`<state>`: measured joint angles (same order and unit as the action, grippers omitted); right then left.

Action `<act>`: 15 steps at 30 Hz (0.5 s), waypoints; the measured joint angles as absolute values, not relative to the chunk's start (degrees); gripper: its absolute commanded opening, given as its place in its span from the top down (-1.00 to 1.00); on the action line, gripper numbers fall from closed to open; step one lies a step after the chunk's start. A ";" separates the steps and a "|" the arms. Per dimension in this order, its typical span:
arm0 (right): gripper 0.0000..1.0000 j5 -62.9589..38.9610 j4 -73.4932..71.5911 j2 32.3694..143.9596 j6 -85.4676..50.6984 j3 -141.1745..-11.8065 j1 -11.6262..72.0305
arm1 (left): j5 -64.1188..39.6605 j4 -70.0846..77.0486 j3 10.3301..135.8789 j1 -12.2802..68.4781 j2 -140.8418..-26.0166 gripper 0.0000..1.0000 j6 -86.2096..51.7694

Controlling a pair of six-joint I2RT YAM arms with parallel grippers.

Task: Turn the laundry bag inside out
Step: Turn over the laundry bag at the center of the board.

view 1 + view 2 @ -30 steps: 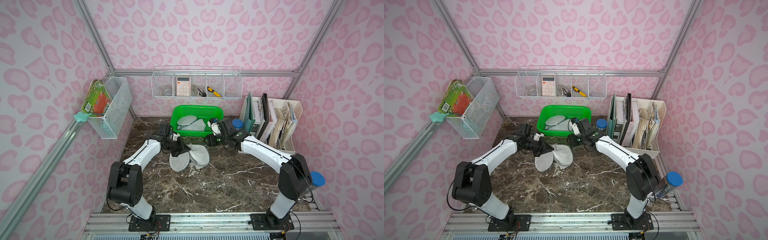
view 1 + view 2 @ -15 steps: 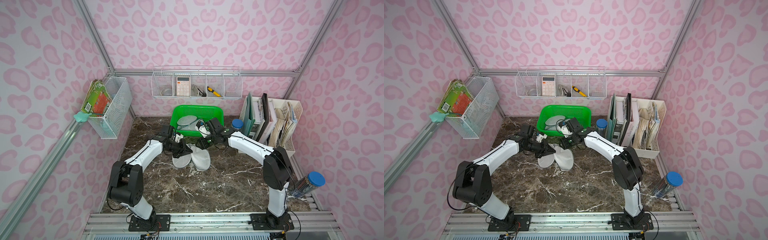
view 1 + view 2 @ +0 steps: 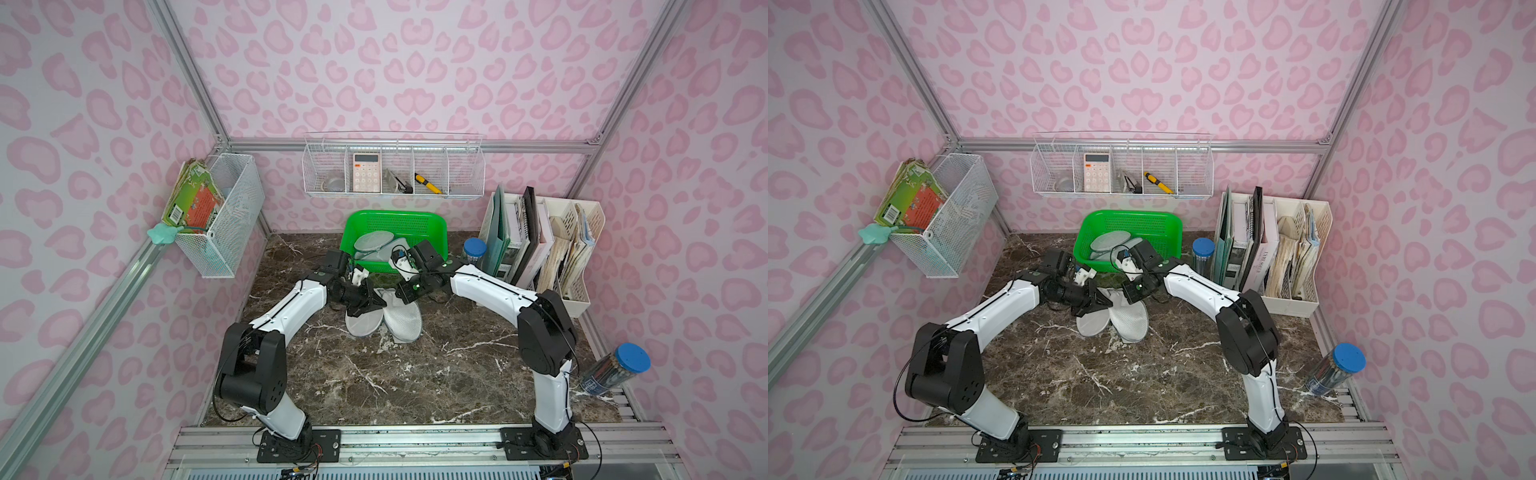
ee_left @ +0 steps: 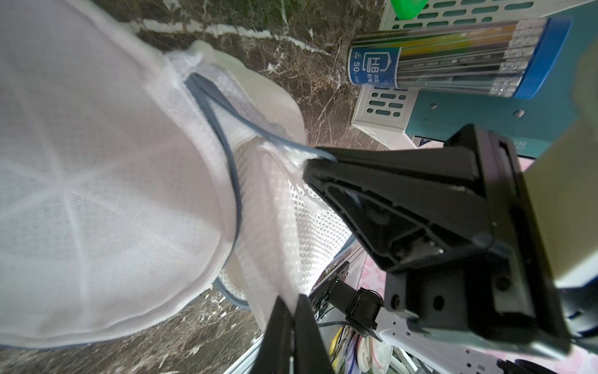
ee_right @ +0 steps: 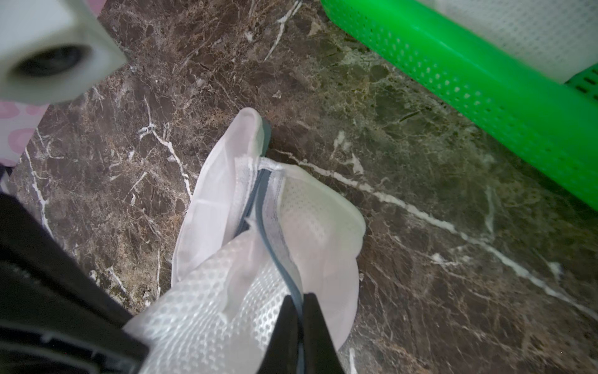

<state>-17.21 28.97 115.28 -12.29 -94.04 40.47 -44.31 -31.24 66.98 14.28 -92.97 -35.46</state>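
Right gripper [image 5: 301, 311] is closing on the bag [image 5: 301, 223] at its blue zip [image 4: 238, 194], jaws nearly shut on the tape. Left gripper [image 4: 293, 315] is clamping tight on a fold of the bag's coarser mesh, close beside the right one. In both top views the bag is hanging over the table [image 3: 374, 374], just in front of the basket [image 3: 392, 214], between the two grippers. Its mouth is gaping partly in the wrist views.

Assessment: the bag is looking light, soft and limp. Fine mesh is covering one face and open mesh another, with the zip tape forming the only firm line. A single mesh layer is likely stretching and slipping under a pinch. The zip hem at the mouth is offering the soundest hold, one gripper on each side. Mesh snagging on the fingertips is the main risk.
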 measured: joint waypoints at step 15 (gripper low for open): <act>1.00 -25.26 26.61 119.55 -19.46 -96.36 34.35 | -38.96 -33.67 70.30 22.65 -87.94 1.00 -26.85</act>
